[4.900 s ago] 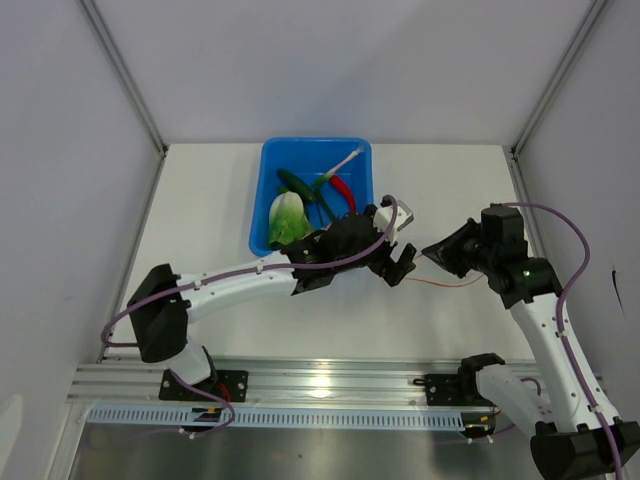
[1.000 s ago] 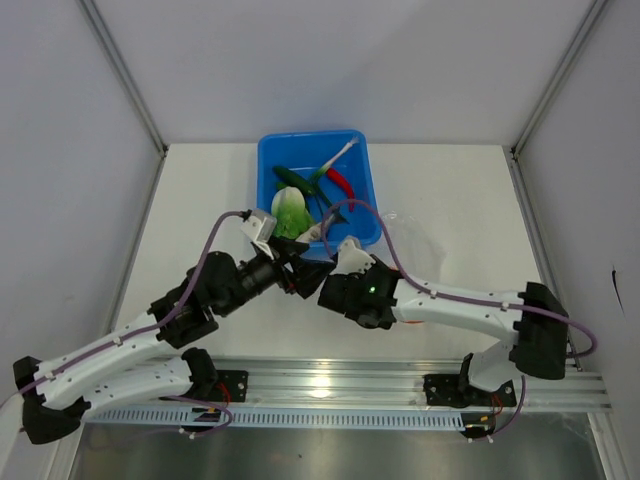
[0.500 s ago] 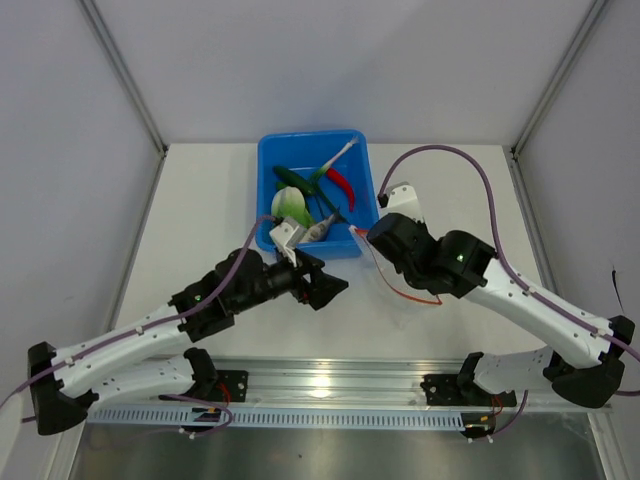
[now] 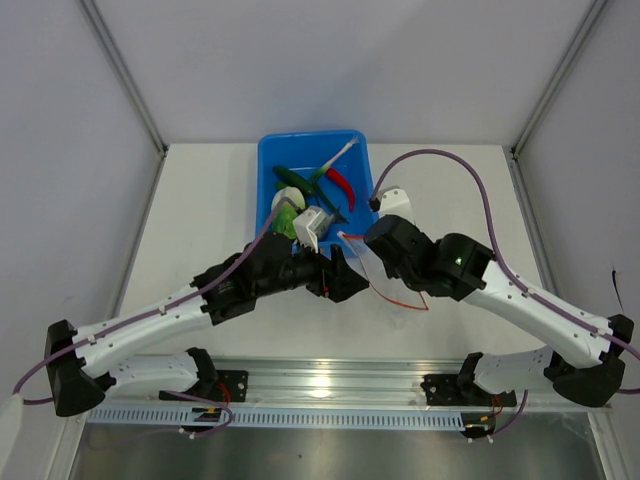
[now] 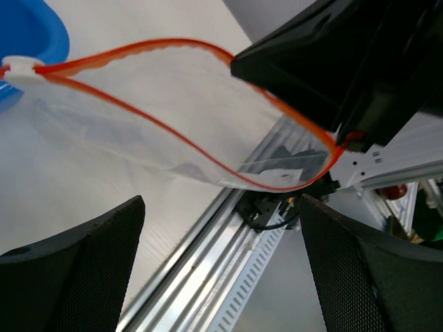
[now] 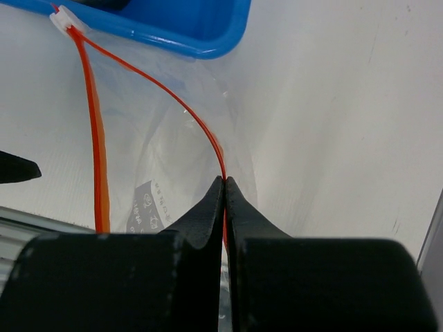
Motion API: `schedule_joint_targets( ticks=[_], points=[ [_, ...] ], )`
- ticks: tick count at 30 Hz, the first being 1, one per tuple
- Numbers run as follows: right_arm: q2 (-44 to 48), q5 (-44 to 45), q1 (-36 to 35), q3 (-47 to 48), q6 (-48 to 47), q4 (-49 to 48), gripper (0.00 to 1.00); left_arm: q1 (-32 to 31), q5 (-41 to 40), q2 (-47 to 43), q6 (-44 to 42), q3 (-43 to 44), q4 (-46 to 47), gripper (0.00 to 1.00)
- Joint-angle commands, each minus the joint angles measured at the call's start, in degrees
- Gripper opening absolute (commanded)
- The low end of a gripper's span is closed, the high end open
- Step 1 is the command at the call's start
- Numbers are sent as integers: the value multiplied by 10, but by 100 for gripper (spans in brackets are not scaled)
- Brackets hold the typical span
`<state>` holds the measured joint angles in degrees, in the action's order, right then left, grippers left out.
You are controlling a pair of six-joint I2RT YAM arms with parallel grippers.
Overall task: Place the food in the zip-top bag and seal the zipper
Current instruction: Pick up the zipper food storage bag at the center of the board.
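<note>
The clear zip-top bag (image 4: 392, 278) hangs from my right gripper (image 4: 373, 247), which is shut on its orange-red zipper strip (image 6: 220, 155). The bag's mouth gapes open in the left wrist view (image 5: 173, 114), with the white slider (image 5: 21, 67) at one end. My left gripper (image 4: 340, 278) is open and empty, facing the bag's mouth from just left of it (image 5: 221, 202). The food lies in the blue bin (image 4: 268, 170): cabbage (image 4: 285, 212) partly hidden by my left wrist, dark green pods (image 4: 298, 180), red chili (image 4: 341, 183), whitish stalk (image 4: 342, 156).
The blue bin's corner shows right behind the bag in the right wrist view (image 6: 208, 31). The aluminium rail (image 4: 320, 380) runs along the near edge. Grey walls close in the table on three sides.
My left gripper has moved left and slightly back, and faces the bag's mouth. My right gripper still holds the zipper strip in about the same place.
</note>
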<state>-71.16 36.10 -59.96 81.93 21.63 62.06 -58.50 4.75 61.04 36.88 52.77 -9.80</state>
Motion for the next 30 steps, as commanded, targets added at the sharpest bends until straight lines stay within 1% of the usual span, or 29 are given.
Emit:
schedule_joint_targets(
  ticks=[1,2,6,9,14,16,17,18,19,20,22,23,27,29,30],
  points=[
    [-6,12,-15,-2,17,-19,0,-3,6,-9,75,22,-4,94],
    [-7,16,-21,-4,20,-19,0,-3,5,-6,91,25,-10,94],
    [-12,20,-30,-5,30,-25,0,-3,17,36,99,51,-36,93],
    [-12,18,-31,-3,37,-28,0,-3,41,57,115,35,-16,92],
    [-10,12,-32,-2,45,-32,0,-3,56,79,122,22,1,90],
    [-11,10,-33,-2,45,-33,0,-3,57,88,121,22,0,86],
    [-13,11,-34,-1,47,-32,0,-2,55,88,119,25,1,81],
    [-13,11,-34,-1,47,-30,0,-2,52,88,116,25,1,67],
    [-11,11,-34,1,48,-27,0,-2,47,88,111,24,0,56],
    [-10,9,-34,1,50,-26,0,-2,38,86,108,23,-3,33],
    [-7,6,-34,0,54,-22,0,1,34,87,95,22,-15,16],
    [-4,4,-34,-2,56,-21,0,6,30,87,89,27,-21,2],
    [-9,-28,-22,-1,60,-1,0,7,5,81,49,30,-46,0],
    [-12,-57,-12,-4,61,10,0,7,4,70,24,25,-40,1],
    [-13,-66,-10,-5,61,10,3,7,6,65,19,21,-36,1]
  ],
)
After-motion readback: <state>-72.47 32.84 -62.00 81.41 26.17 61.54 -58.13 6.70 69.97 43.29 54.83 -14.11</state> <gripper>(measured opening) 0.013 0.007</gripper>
